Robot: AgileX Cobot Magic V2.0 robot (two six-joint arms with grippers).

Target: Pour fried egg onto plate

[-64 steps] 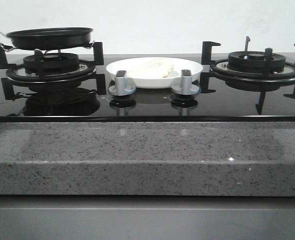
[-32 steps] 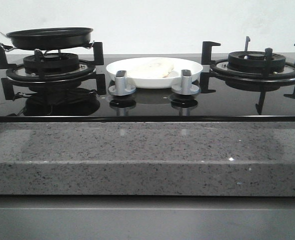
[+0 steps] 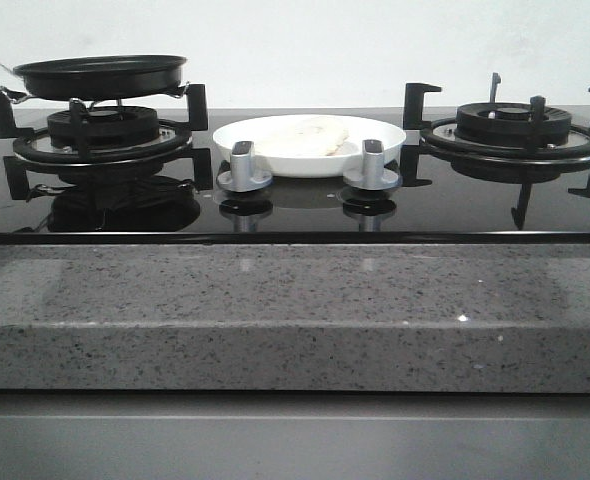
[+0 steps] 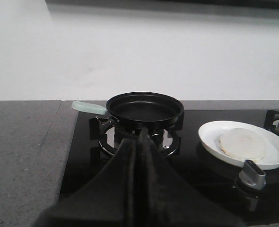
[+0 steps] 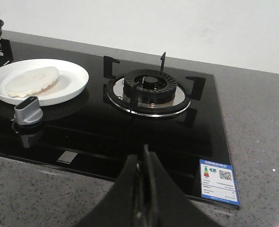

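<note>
We see the black frying pan (image 3: 100, 75) on the left burner, and the plate (image 3: 309, 145) mid-hob on the counter (image 3: 295, 310), the fried egg (image 3: 300, 135) lying on it. Left fingers (image 4: 140, 142) and right fingers (image 5: 144, 158) both pressed together, holding nothing.

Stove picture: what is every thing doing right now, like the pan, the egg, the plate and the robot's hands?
Frying pan: upright on the left burner, empty.
Fried egg: lying flat on the plate.
Plate: resting on the cooktop between the burners, holding the egg.
Right burner: bare, no flame.
Left gripper: jaws shut, holding nothing.
Right gripper: jaws shut, holding nothing.
</note>
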